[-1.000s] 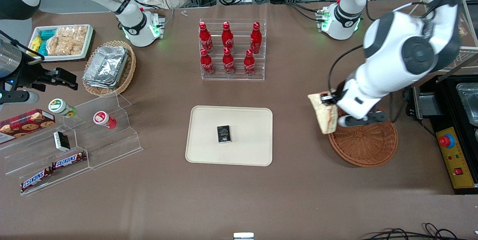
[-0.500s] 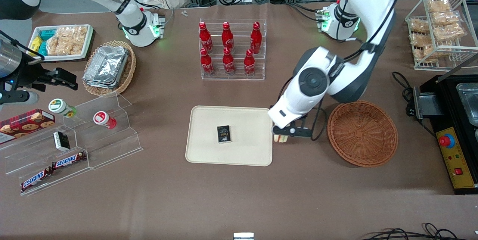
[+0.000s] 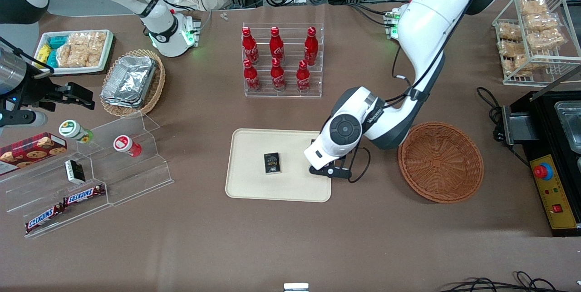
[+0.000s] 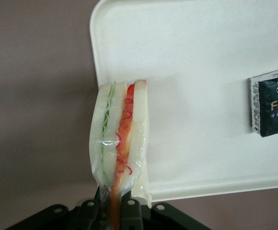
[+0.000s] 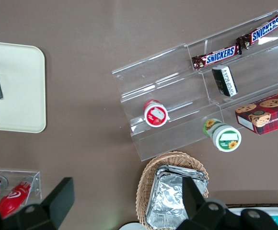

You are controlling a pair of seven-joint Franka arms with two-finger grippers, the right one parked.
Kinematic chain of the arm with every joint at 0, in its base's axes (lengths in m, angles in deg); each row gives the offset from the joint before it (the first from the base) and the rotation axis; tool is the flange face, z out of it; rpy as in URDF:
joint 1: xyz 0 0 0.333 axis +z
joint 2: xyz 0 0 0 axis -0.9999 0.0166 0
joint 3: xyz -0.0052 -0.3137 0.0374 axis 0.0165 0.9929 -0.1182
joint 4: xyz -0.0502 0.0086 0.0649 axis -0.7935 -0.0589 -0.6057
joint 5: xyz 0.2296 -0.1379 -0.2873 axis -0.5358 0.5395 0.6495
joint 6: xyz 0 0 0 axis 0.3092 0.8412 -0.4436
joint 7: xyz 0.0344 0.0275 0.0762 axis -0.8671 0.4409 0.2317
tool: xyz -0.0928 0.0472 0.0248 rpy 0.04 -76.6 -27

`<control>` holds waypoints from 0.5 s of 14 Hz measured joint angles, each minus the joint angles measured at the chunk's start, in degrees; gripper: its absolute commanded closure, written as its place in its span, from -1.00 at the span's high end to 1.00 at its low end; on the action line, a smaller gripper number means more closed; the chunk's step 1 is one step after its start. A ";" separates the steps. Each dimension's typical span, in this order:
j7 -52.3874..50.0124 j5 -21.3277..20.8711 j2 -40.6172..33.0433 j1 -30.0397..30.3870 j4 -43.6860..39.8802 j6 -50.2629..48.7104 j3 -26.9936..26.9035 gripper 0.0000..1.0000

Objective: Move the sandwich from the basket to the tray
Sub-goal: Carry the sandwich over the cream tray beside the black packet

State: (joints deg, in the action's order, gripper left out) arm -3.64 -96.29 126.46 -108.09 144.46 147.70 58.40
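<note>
My left gripper (image 3: pixel 325 165) is over the edge of the cream-beige tray (image 3: pixel 254 187) that lies toward the basket, and it is shut on the sandwich. In the front view the arm hides the sandwich. In the left wrist view the sandwich (image 4: pixel 120 139) is a clear-wrapped white bread wedge with red and green filling, pinched at its base between the black fingers (image 4: pixel 129 213), hanging over the tray's rim (image 4: pixel 201 189). The reddish-brown wicker basket (image 3: pixel 440 162) stands empty beside the tray, toward the working arm's end.
A small black box (image 3: pixel 272 163) lies in the middle of the tray, also in the left wrist view (image 4: pixel 272 108). A clear rack of red bottles (image 3: pixel 281 60) stands farther from the front camera. Clear shelves with snacks (image 3: pixel 91 169) and a tan basket of foil trays (image 3: pixel 131 81) lie toward the parked arm's end.
My left gripper has carried the sandwich from above the basket's edge sideways to the tray's edge, and has come lower. The basket is left empty.
</note>
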 measured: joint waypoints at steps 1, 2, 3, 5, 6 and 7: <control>-0.24 -0.01 0.95 -0.39 -0.94 0.00 -0.05 -1.00; -0.59 -0.20 1.70 -0.70 -1.68 0.00 -0.07 -0.90; -1.16 -0.78 2.34 -0.98 -2.31 0.00 -0.09 -0.45; -3.47 -1.44 3.05 -1.22 -2.84 0.00 -0.09 0.99; -5.03 -1.50 3.16 -1.25 -2.94 -0.03 -0.10 0.99; -6.50 -1.53 3.17 -1.26 -2.99 -0.17 -0.10 1.00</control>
State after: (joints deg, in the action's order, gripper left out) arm -10.14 -97.81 129.63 -109.35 141.47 147.53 58.30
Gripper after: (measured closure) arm 0.621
